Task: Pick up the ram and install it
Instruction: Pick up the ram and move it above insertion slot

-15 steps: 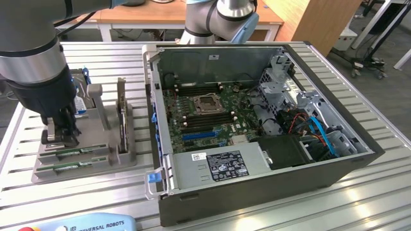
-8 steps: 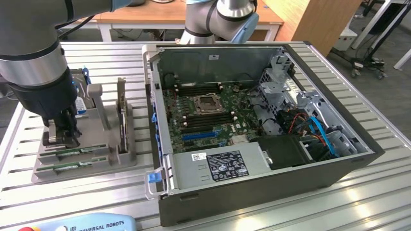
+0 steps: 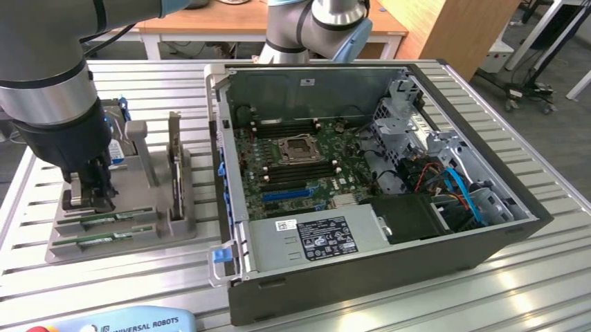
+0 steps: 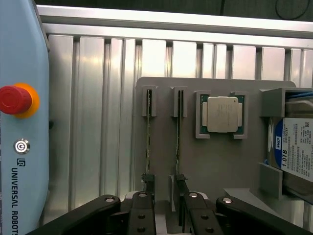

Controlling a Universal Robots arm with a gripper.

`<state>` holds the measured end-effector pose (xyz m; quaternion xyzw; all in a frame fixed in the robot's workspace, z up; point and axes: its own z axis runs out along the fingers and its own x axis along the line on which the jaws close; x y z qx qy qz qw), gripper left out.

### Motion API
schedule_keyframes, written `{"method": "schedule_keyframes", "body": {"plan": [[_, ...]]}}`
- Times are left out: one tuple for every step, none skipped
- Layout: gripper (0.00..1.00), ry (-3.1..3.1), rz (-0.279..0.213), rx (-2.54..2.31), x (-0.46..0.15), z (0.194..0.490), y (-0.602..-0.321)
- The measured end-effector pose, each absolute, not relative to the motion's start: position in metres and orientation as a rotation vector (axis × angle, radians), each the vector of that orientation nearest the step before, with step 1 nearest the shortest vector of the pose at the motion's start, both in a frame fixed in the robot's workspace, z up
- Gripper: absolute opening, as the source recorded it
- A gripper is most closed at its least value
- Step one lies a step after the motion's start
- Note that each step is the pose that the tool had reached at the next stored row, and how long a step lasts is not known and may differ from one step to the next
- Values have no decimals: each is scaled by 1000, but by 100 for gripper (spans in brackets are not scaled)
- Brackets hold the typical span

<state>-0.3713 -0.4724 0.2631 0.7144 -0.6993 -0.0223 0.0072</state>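
Two ram sticks (image 3: 104, 218) (image 3: 102, 239) stand on edge in slots of a grey holder (image 3: 180, 228) on the exterior view's left. In the wrist view they show edge-on as thin strips (image 4: 148, 132) (image 4: 178, 132). My gripper (image 3: 88, 199) hangs just over one end of the sticks. It is open (image 4: 164, 185), and its two black fingertips (image 4: 148, 181) line up with the sticks' near ends. Nothing is held. The open computer case (image 3: 471, 242) lies beside the holder, with its motherboard (image 3: 277, 180) exposed.
The holder also carries a silver processor chip (image 4: 222, 113) and a blue-labelled hard drive (image 4: 293, 152). A teach pendant (image 4: 19, 122) with a red stop button lies on the slatted aluminium table (image 3: 111, 277). A second arm's base (image 3: 314, 28) stands behind the case.
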Motion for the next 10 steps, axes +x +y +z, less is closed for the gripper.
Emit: {"method": "schedule_keyframes", "body": {"plan": [[30, -2187, -70, 2234, -371, 263, -472], [30, -2188, -71, 2235, -371, 263, -472], [30, -2188, -72, 2235, -371, 263, -472], [30, -2188, -72, 2235, -371, 263, -472], [30, -2188, -73, 2236, -371, 263, -472], [30, -2189, -74, 2236, -371, 262, -472], [30, -2189, -75, 2237, -371, 262, -472], [30, -2189, -75, 2237, -371, 261, -472], [30, -2189, -75, 2237, -371, 260, -472], [30, -2189, -75, 2237, -371, 259, -472]]}}
